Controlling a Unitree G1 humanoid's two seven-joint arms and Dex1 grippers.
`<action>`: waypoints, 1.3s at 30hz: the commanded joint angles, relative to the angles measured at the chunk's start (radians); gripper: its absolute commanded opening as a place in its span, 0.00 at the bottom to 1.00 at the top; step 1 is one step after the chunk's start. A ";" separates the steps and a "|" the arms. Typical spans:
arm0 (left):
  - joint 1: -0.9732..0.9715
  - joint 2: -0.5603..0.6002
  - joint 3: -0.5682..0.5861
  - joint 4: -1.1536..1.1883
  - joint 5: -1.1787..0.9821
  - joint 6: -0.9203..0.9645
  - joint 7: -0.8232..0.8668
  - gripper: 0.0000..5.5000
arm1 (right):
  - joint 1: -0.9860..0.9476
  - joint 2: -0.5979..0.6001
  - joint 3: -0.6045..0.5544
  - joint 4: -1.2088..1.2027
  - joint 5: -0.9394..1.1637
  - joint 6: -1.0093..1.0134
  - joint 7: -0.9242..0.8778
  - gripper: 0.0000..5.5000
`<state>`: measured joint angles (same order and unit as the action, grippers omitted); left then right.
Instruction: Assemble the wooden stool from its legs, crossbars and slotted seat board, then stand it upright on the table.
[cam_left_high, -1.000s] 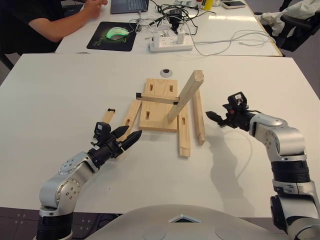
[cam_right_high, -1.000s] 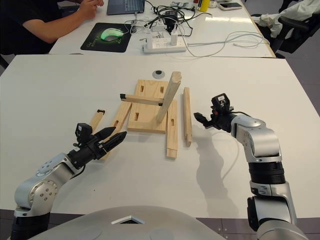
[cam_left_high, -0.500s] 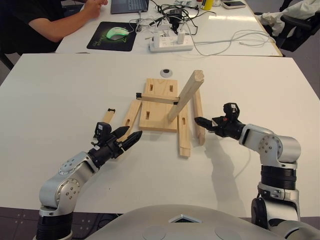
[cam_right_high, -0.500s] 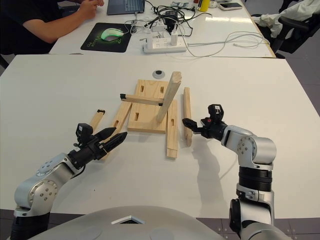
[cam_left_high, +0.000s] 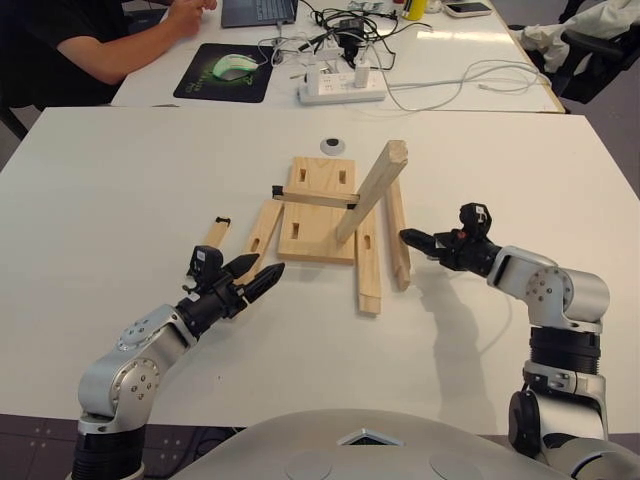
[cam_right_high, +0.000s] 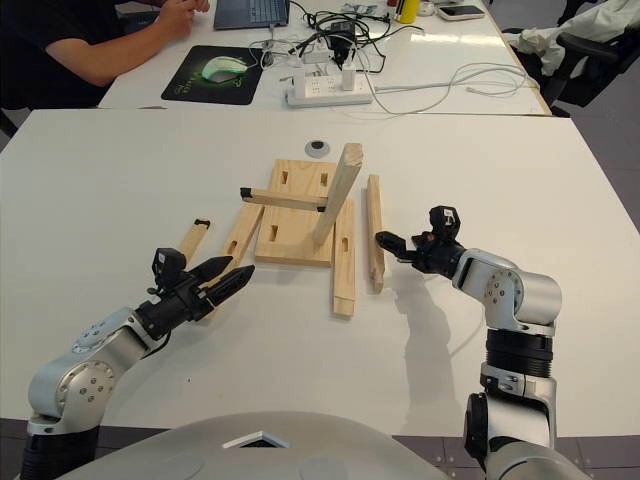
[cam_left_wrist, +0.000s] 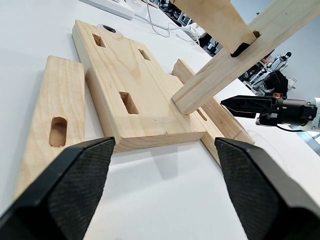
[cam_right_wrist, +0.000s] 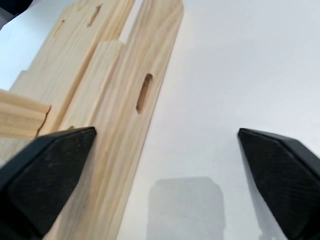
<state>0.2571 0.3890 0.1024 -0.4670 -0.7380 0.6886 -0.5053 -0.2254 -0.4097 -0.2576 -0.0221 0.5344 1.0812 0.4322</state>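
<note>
The slotted seat board (cam_left_high: 318, 212) lies flat mid-table. One leg (cam_left_high: 372, 190) stands tilted on it, joined to a thin crossbar (cam_left_high: 315, 199). Two more legs (cam_left_high: 368, 265) (cam_left_high: 398, 235) lie flat along the board's right side, and another leg (cam_left_high: 263, 225) lies at its left. A short crossbar (cam_left_high: 216, 232) rests further left. My left gripper (cam_left_high: 258, 274) is open, low over the table, pointing at the left leg (cam_left_wrist: 57, 115) and the seat board (cam_left_wrist: 130, 90). My right gripper (cam_left_high: 412, 240) is open just right of the outer slotted leg (cam_right_wrist: 145, 92), holding nothing.
A small round dark disc (cam_left_high: 333, 146) lies beyond the seat board. A second table behind carries a power strip (cam_left_high: 340, 88), cables and a mouse pad (cam_left_high: 225, 72). Bare white table (cam_left_high: 300, 350) spreads in front of the parts and to both sides.
My right gripper moved left and lower toward the lying legs, then eased back slightly to the right. The left arm and the wooden parts have not moved.
</note>
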 joint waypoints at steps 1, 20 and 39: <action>-0.006 0.015 0.004 -0.004 -0.002 0.011 -0.003 0.67 | 0.017 -0.042 0.046 0.009 -0.036 -0.032 0.021 0.98; -0.017 0.025 0.009 -0.003 -0.004 0.017 -0.008 0.67 | 0.099 -0.113 0.316 -0.161 -0.194 -0.202 0.075 0.98; 0.019 -0.003 0.007 -0.025 0.001 -0.005 0.022 0.67 | 0.048 -0.166 0.348 -0.188 -0.245 -0.068 0.061 0.98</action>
<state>0.2794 0.3825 0.1075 -0.4859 -0.7419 0.6827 -0.4910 -0.1731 -0.6001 0.0870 -0.1800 0.2872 0.9754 0.5151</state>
